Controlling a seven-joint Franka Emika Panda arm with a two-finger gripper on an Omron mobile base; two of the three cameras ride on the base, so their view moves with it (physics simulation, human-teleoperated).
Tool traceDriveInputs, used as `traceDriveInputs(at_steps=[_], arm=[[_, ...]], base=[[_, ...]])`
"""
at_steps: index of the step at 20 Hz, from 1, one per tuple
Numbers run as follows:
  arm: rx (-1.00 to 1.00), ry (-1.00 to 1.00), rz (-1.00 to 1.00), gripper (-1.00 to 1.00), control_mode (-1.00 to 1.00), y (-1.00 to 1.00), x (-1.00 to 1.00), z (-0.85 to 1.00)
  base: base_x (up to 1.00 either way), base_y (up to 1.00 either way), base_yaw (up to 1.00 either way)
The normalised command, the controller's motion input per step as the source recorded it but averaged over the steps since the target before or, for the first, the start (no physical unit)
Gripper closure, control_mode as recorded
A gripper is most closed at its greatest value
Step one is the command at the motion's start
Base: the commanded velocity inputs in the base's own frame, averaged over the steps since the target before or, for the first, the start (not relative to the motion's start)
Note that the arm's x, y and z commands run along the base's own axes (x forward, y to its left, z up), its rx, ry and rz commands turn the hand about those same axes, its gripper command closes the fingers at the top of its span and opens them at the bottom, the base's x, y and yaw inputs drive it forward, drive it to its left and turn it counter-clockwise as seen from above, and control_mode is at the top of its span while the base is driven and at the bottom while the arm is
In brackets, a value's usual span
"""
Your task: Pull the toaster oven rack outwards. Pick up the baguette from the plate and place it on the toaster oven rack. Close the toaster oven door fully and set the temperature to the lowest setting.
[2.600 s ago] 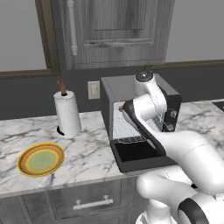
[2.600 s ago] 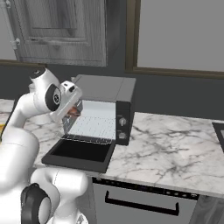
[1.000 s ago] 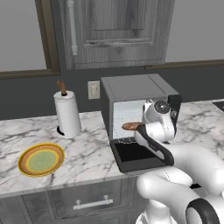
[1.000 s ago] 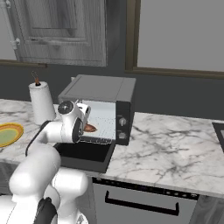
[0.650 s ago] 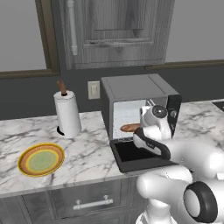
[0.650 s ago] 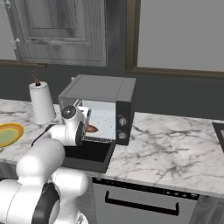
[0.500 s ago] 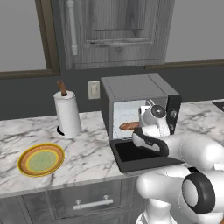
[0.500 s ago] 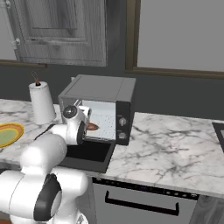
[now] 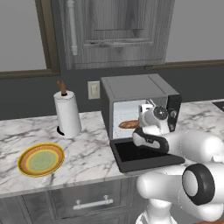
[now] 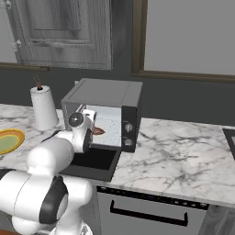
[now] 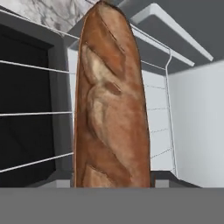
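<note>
Soft, even light fills the kitchen with no glare, leaving only faint shadows on the marble counter (image 9: 87, 144) and a brighter glow inside the oven (image 10: 108, 121), while the close-up of the bread (image 11: 111, 109) looks slightly blurred.

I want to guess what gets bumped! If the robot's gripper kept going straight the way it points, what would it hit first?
Most likely the toaster oven rack, as the baguette is already held between the gripper's fingers. Past it would come the toaster oven wall, though depth is hard to judge.
</note>
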Motion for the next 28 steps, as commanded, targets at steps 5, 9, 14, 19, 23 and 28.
traceDriveInputs(at_steps=[5,9,14,19,23,28], arm=[[0.1,-0.21,0.0,-1.0,-1.0,0.0,0.09,0.11],[0.11,-0.17,0.0,-1.0,-1.0,-0.02,0.04,0.46],[0.02,0.0,0.01,-1.0,-1.0,-0.17,0.0,0.79],[0.0,0.06,0.0,-1.0,-1.0,-0.23,0.0,0.84],[0.0,0.23,0.0,-1.0,-1.0,-0.31,-0.01,0.68],[0.0,0.12,0.1,-1.0,-1.0,-0.16,-0.05,0.55]], base=[[0.0,0.0,0.0],[0.0,0.0,0.0],[0.0,0.0,0.0],[0.0,0.0,0.0],[0.0,0.0,0.0],[0.0,0.0,0.0]])
